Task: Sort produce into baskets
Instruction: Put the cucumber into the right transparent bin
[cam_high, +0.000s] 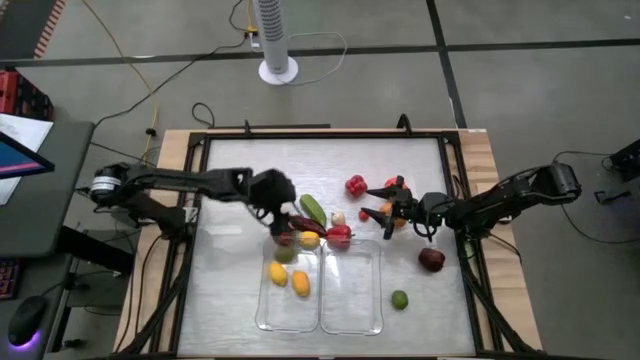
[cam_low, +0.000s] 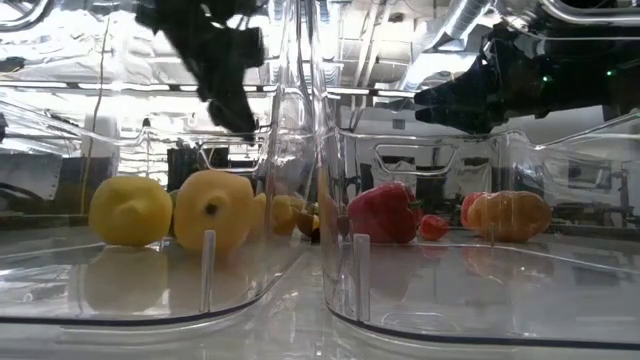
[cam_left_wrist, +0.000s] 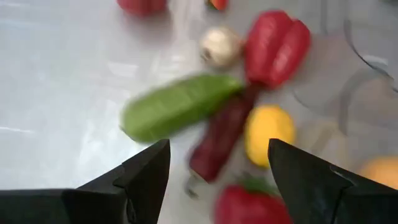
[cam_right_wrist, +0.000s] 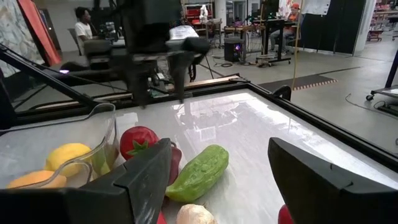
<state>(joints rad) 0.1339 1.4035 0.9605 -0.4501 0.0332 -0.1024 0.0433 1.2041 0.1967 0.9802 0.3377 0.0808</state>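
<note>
1. Grey workshop floor surrounds the pale counter (cam_high: 230, 190), where two clear baskets sit side by side at its near edge: the left basket (cam_high: 262, 305) holds two yellow pieces and a green one, while the right basket (cam_high: 372, 300) looks bare.
2. Most produce is heaped just behind the baskets: a green cucumber (cam_left_wrist: 177, 106), a dark maroon pepper (cam_left_wrist: 221, 140), a yellow lemon (cam_left_wrist: 268, 132) and a red pepper (cam_left_wrist: 277, 46).
3. Left claw (cam_high: 283, 222) hovers over that heap, fingers spread, holding nothing; it seems to be choosing a pick.
4. Right claw (cam_high: 382, 204) waits spread just right of the counter's middle.
5. Next move, likely: descend, pinch one piece, avoid nudging its neighbours.
</note>
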